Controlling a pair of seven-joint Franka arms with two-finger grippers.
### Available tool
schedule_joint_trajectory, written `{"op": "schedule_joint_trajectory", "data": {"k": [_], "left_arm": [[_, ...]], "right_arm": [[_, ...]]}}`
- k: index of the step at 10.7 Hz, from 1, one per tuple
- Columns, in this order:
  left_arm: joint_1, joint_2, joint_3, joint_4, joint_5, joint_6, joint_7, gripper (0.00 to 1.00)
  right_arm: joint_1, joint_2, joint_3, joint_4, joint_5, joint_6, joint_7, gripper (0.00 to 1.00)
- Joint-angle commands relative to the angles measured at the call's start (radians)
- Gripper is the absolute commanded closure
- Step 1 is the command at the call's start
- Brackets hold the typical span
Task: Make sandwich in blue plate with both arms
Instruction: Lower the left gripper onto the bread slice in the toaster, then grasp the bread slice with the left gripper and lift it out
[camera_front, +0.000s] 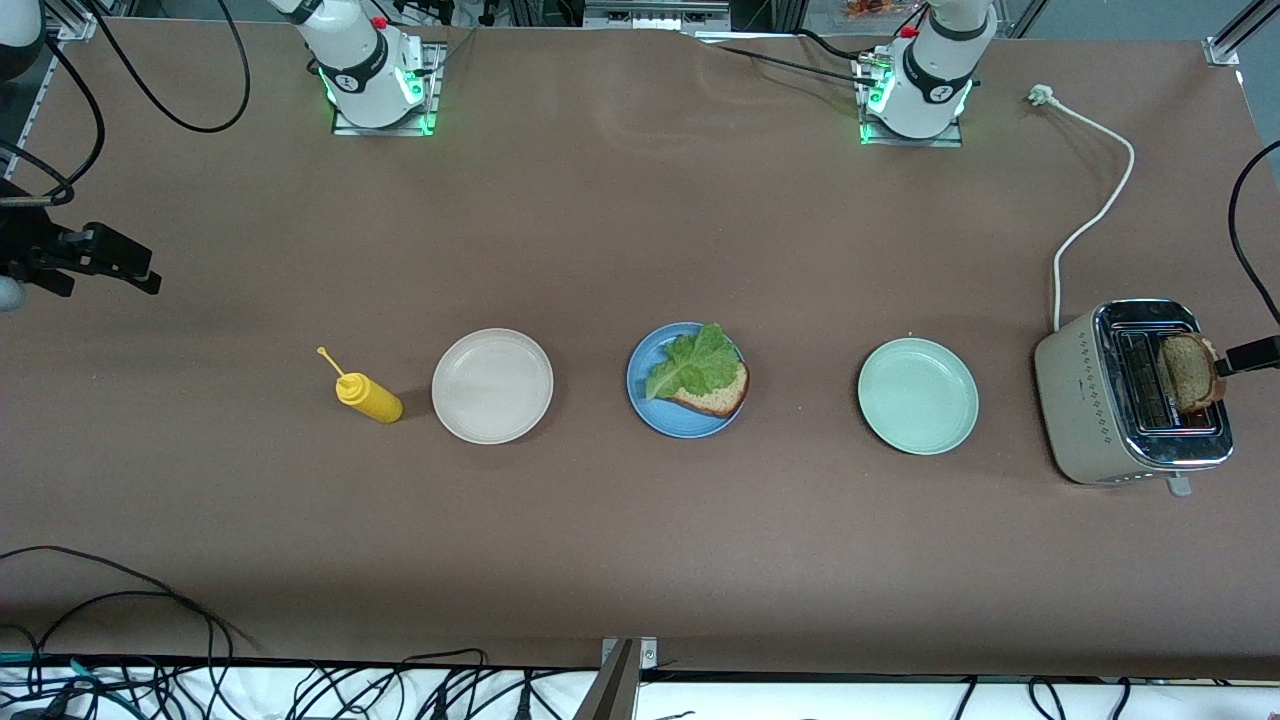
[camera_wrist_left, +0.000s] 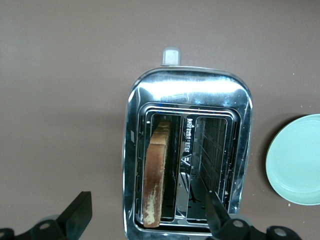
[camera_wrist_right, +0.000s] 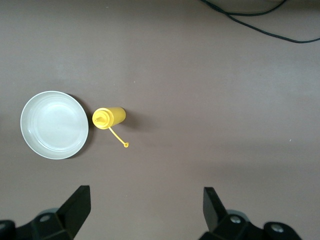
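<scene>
While the first bread slice (camera_front: 718, 392) and lettuce (camera_front: 692, 365) lie on the blue plate (camera_front: 650, 410) at frame centre, the second slice (camera_wrist_left: 156, 175) stands edgewise in the toaster (camera_wrist_left: 240, 150) directly below the left end effector (camera_wrist_left: 147, 215) — fingers apart, straddling its long axis; the right end effector (camera_wrist_right: 145, 212), also apart, waits over the tabletop (camera_front: 640, 540) at far left.
</scene>
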Motion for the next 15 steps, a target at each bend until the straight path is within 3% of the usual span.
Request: {"op": "schedule_joint_trajectory", "data": {"k": [1,3,4,5,6,7,15], "left_arm": [[0.015,0.053,-0.012,0.012,-0.025,0.04,0.02,0.0],[0.015,0.065,-0.012,-0.019,-0.025,0.04,0.02,0.02],[0.018,0.064,-0.012,-0.039,-0.025,0.038,0.02,0.16],[0.018,0.064,-0.012,-0.063,-0.025,0.038,0.02,0.41],[0.018,0.064,-0.012,-0.069,-0.023,0.038,0.022,0.79],[0.018,0.064,-0.012,-0.071,-0.02,0.034,0.023,1.0],[0.018,-0.003,-0.007,-0.05,-0.011,-0.011,0.088,1.0]], "right_arm": [[-0.006,0.009,0.002,0.024,0.001,-0.009,-0.005,0.0],[-0.006,0.009,0.002,0.024,0.001,-0.008,-0.005,0.0],[-0.006,0.009,0.002,0.024,0.001,-0.008,-0.005,0.0],[-0.006,0.009,0.002,0.024,0.001,-0.009,-0.005,0.0],[-0.006,0.009,0.002,0.024,0.001,-0.008,-0.005,0.0],[-0.006,0.009,0.002,0.024,0.001,-0.009,-0.005,0.0],[-0.006,0.009,0.002,0.024,0.001,-0.008,-0.005,0.0]]}}
